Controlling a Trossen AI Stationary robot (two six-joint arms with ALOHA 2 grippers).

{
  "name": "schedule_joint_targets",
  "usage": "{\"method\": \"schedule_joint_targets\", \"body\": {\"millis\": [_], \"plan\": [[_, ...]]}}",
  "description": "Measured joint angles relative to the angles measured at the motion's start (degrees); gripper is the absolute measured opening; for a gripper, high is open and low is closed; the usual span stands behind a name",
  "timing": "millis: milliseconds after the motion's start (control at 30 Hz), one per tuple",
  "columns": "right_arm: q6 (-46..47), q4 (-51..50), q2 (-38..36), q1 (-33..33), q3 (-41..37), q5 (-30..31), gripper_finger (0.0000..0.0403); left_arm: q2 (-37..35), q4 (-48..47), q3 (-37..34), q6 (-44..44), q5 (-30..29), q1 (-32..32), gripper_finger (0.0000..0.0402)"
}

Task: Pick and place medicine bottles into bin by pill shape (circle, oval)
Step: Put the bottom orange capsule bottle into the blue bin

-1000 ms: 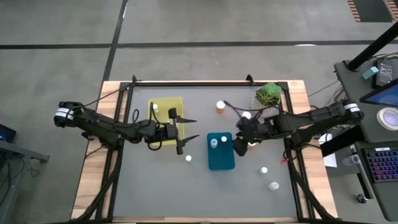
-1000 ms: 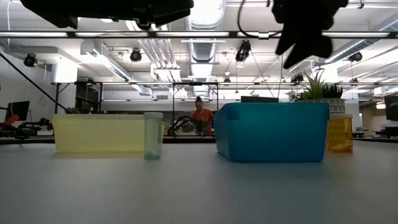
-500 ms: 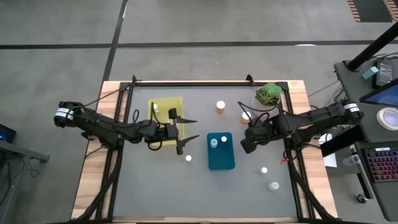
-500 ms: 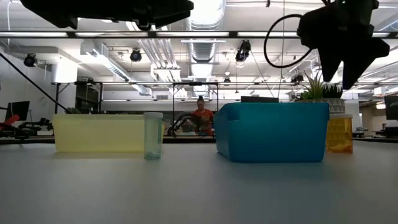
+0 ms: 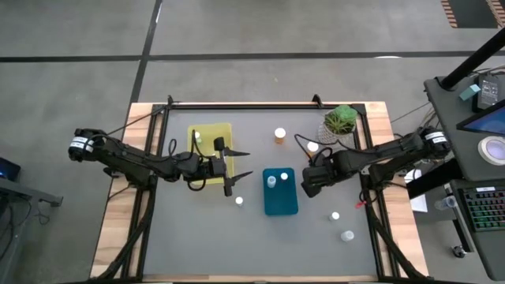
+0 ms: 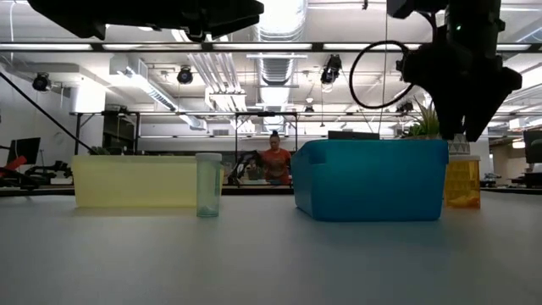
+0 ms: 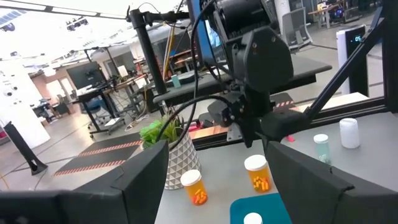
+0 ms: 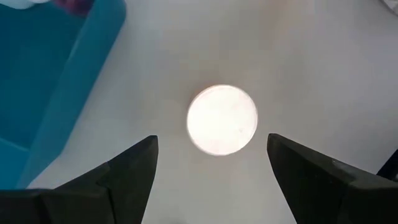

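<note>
Landmark: blue bin [image 5: 280, 192].

Right gripper [image 5: 309, 181] hangs just right of blue bin, fingers [image 8: 127, 176] spread, grasping nothing; white-capped bottle [image 8: 222, 120] stands on table below, between them.

Left gripper [image 5: 241, 164] hovers left of blue bin, over yellow bin [image 5: 210, 147] edge, fingers spread, empty.

Two bottles [image 5: 271, 181] inside blue bin.

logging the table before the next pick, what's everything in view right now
table: one, grey with wood edges, under everything
yellow bin: one, yellow, left of centre
blue bin: one, teal, centre
binned bottles: three, white caps, one in yellow bin, two in blue bin
loose bottles: six seen, white caps, some orange, standing around the blue bin
potted plant: one, green, far right corner
person: one, orange top, far back in room
left gripper: open, between the bins
right gripper: open, over a loose bottle beside blue bin
</note>
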Motion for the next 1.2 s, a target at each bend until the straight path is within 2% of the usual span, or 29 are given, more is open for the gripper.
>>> {"method": "schedule_joint_targets", "body": {"millis": [467,900,1200], "plan": [[-2.47,1.26,4.44,-1.9,-2.9,0.73,0.0291,0.0,0.02,0.0,-0.1,-0.01,0.02,0.0257],[-3.16,2.38,5.31,-1.9,-3.05,0.71,0.0201,0.0,0.02,0.0,-0.27,0.0,0.02,0.0257],[-3.97,2.16,4.58,-1.9,-3.05,0.71,0.0208,0.0,0.02,0.0,-0.27,0.0,0.02,0.0257]]}}
